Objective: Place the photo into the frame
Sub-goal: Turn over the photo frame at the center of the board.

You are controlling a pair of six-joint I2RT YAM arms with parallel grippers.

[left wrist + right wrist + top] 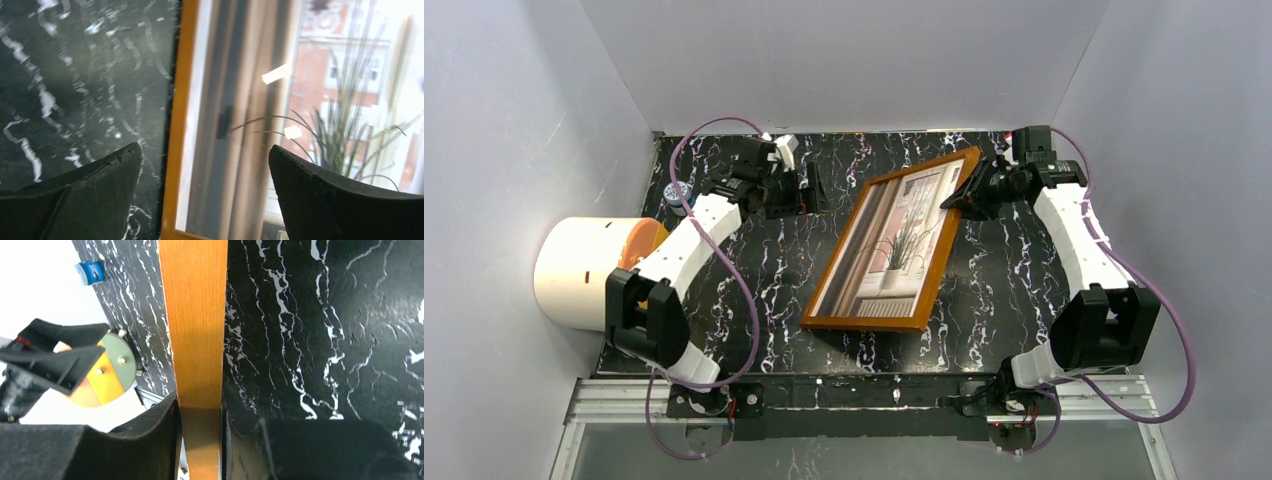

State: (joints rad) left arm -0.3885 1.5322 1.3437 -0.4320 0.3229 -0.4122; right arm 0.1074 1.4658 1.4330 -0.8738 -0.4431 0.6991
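The thin orange-brown wooden frame (195, 315), pinched by the right gripper (200, 410) near the far edge of the black marbled table (774, 270), should be lowered slowly, the left gripper (205, 147) spread wide.

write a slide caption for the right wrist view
Close-up: right jaws grip the wooden rail of the frame, with the black marbled table behind.

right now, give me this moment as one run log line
left gripper: open, by frame left rail | right gripper: shut on frame edge | photo: inside frame
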